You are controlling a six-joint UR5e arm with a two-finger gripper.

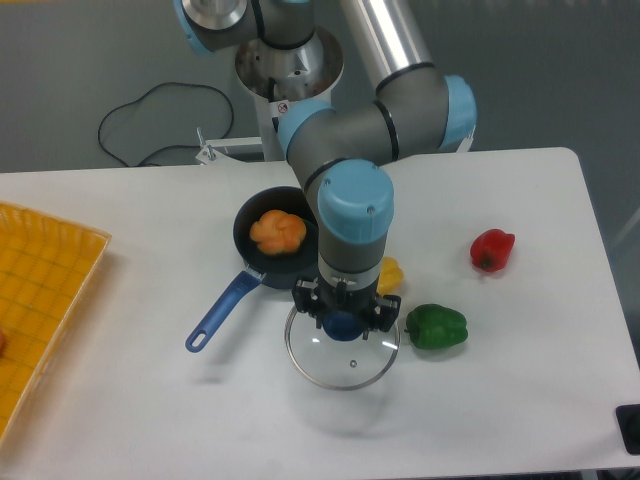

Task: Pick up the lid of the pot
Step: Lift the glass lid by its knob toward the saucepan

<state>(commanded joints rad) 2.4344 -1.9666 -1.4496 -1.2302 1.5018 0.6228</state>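
Nearer the camera than the blue-handled pan (222,312), a glass pot lid (325,368) hangs above the white tabletop (130,400), its knob (343,327) gripped by the tool (345,317). Frame left of the pan sits a yellow crate (50,290); beyond the pan, black cable (180,83) curls across grey floor (60,60).

Clear pot lid (326,366), blue knob (343,327) gripped, held above table (130,330)

The flat, white table (510,400) is viewed from above, at a slant. The grey, blue-capped, jointed robot arm (392,45) is faced from across it.
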